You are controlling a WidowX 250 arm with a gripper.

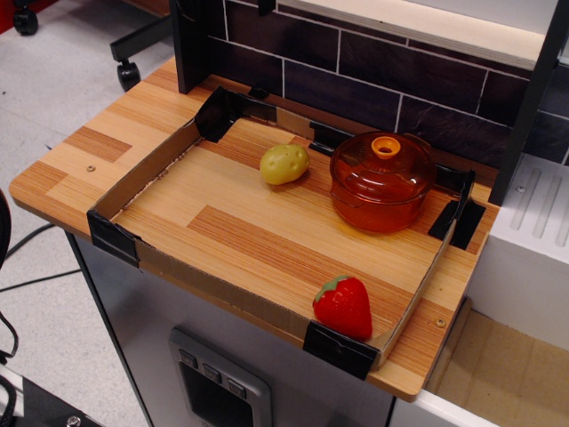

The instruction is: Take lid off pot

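The translucent orange pot point(378, 206) stands at the back right of the wooden counter, inside a low cardboard border. The domed orange lid point(384, 166) sits on top of the pot, closed over it, with its small opaque orange ring knob point(386, 146) at the centre. No gripper or arm shows in this view.
A yellow-green potato point(284, 164) lies just left of the pot. A red strawberry point(343, 307) sits at the front right corner. The cardboard border point(142, 173) with black corner brackets rings the work area. A dark tiled wall point(373, 80) stands behind. A white sink unit point(533, 240) is on the right.
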